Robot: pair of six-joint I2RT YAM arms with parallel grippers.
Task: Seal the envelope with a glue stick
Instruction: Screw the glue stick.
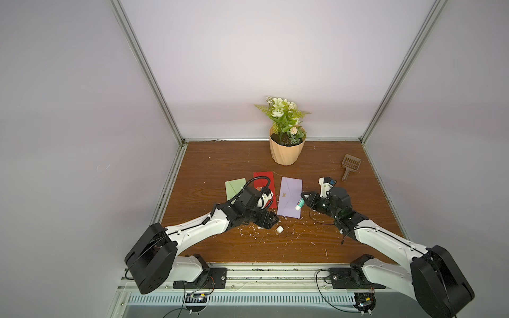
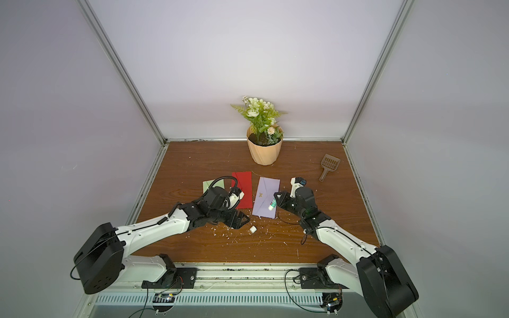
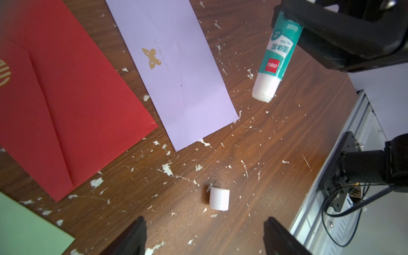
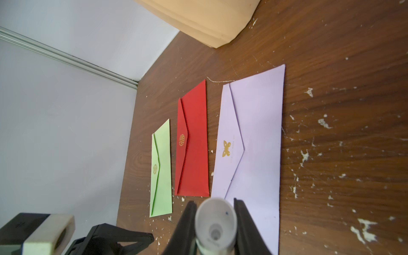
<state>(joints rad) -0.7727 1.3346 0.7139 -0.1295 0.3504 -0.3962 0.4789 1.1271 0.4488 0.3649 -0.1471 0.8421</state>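
Between jaws, teal-banded glue stick [image 3: 278, 47] (uncapped)

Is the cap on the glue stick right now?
No, the white cap lies alone on the table, apart from the glue stick.

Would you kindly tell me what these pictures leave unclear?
glue stick: blurred in the right wrist view, too near the lens; rear end hidden by the right gripper in the left wrist view.
green envelope: cut off by the left wrist view's edge.
purple envelope print, both top views: too small.
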